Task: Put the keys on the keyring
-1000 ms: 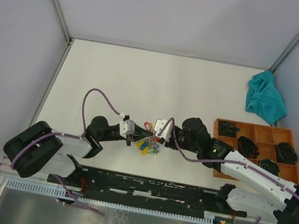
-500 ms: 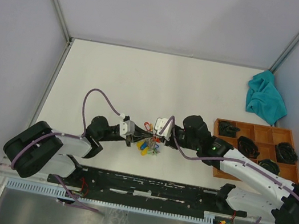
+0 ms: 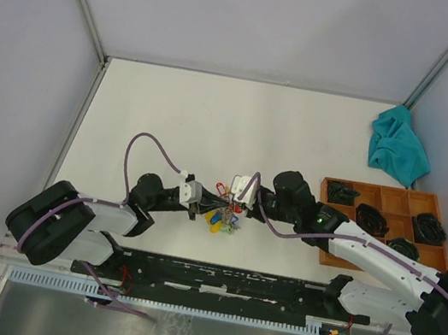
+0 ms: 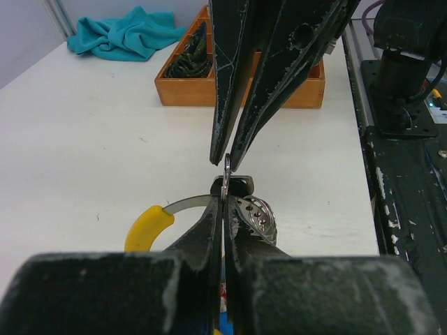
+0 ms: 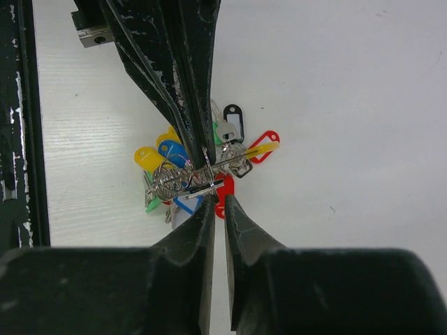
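The keyring [image 5: 174, 180], with its bunch of coloured tags, hangs in the air above the worktop [image 3: 216, 114], between the arms. The left pincer [image 4: 223, 204] is clamped tight on the silvery ring. The right pincer [image 5: 218, 204] is narrow, tips astride the ring's edge; whether it grips cannot be told

Overhead plus wrist close-ups on keyring [image 5: 167, 183]
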Motion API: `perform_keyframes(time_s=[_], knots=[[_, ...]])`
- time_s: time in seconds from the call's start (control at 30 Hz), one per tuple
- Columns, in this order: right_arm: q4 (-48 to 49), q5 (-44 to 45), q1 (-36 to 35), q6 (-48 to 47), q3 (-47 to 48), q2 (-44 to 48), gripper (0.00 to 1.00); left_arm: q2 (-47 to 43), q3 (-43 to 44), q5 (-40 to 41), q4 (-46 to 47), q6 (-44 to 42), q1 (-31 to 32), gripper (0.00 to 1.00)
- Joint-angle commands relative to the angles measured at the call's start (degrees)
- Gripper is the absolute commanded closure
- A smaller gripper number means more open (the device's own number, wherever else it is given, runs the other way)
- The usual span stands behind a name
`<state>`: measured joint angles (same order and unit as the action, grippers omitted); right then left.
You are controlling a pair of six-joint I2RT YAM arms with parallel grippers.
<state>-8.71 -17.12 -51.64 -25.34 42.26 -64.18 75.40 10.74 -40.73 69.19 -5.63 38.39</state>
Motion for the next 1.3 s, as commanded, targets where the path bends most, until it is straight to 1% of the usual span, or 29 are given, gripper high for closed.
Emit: perform_keyframes(time_s=[0.0, 0.1, 0.13, 0.67, 0.97, 1.27], knots=[[1.32, -1.61, 0.22, 0.30, 3.06, -0.02, 0.87, 0.09, 1.38, -0.93, 3.37, 1.01, 0.19, 0.97], [0.73, -2.17, 0.19, 0.38, 3.58, -0.30, 0.98, 0.06, 1.47, -0.78, 3.15, 0.89, 0.19, 0.97], [0.56, -2.33, 0.16, 0.27, 3.71, -0.35, 0.99, 0.10, 1.52, -0.64, 2.96, 0.82, 0.19, 0.97], [-1.52, -3.79, 0.05, 0.19, 6.11, -1.69, 0.99, -1.52, 3.32, 1.34, -4.68, -1.05, 0.27, 0.97], [-4.74, -3.07, -0.84, -1.58, 7.33, -2.64, 0.99, -1.84, 3.75, 2.64, -4.43, 1.01, 0.21, 0.97], [-7.59, 1.23, -2.47, -3.48, 7.54, -3.90, 0.99, -2.11, 2.94, 7.81, 0.20, 7.25, 0.23, 0.97]])
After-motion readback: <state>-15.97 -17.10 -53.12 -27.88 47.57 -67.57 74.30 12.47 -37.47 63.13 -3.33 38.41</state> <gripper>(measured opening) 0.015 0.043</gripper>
